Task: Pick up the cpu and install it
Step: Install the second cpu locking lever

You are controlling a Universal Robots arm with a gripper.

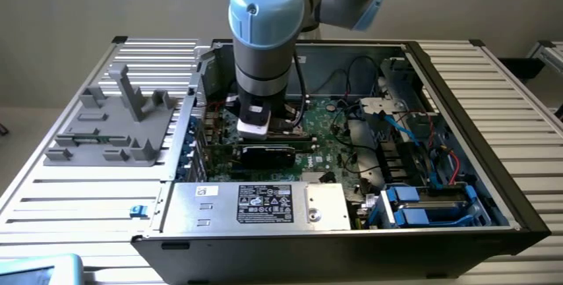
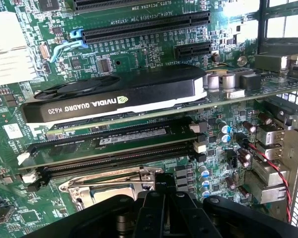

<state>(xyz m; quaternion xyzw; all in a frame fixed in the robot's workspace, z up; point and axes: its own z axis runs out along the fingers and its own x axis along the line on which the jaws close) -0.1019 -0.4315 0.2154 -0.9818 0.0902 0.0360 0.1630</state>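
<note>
My gripper point(image 1: 264, 133) is lowered into the open computer case point(image 1: 492, 186), over the green motherboard point(image 1: 330, 143) just behind the black graphics card. In the wrist view the gripper's black body point(image 2: 164, 206) hangs low over the square metal socket frame point(image 2: 107, 184), whose lever and rim poke out from under it. The jaws are shut. The cpu is hidden; nothing sits between the fingers, but I cannot tell whether anything sits in the socket.
An NVIDIA graphics card point(image 2: 114, 96) and memory slots point(image 2: 114, 148) lie beside the socket. A silver labelled box point(image 1: 255, 206) fills the case front, blue drive caddies point(image 1: 422, 209) sit at the exterior view's right. A grey fixture point(image 1: 115, 126) stands outside on the left. Red wire point(image 2: 275, 163) runs near the ports.
</note>
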